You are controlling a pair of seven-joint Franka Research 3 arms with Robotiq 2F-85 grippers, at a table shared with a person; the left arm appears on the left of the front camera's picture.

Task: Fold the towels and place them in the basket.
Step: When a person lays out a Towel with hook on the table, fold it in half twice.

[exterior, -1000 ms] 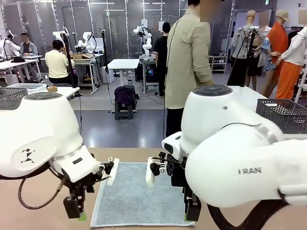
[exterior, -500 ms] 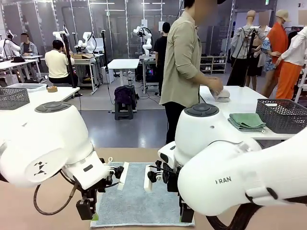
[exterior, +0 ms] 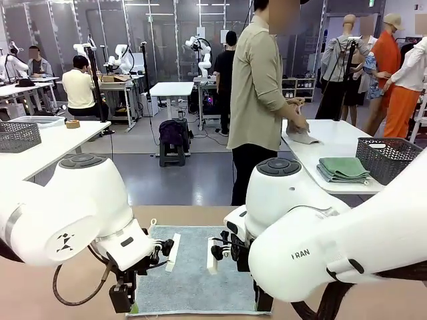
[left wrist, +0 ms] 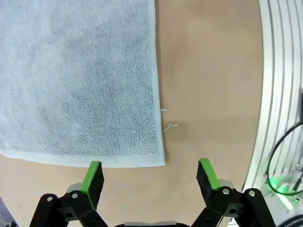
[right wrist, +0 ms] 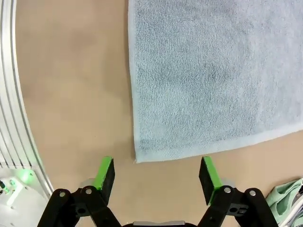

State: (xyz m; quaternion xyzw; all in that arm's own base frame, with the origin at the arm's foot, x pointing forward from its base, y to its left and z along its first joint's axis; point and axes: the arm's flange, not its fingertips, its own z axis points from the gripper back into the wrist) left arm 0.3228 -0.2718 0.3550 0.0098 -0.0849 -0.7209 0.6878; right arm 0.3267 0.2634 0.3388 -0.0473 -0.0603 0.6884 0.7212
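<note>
Both arms are drawing in toward the near edge of the surface [left wrist: 208, 94]. The left fingers [left wrist: 93, 177] and right fingers [right wrist: 105, 175] are hanging spread and empty over the near corners of the flat pale blue rectangular terry-cloth towel [exterior: 193, 273]. Their height is hard to judge, and closing too high may be missing the hem and skewing the fold.

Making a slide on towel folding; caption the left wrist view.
Open left gripper poised at one corner of a pale-blue towel lying flat on the tan table.

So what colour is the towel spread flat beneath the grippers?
Pale blue, plain; the towel shows best in the right wrist view.
</note>
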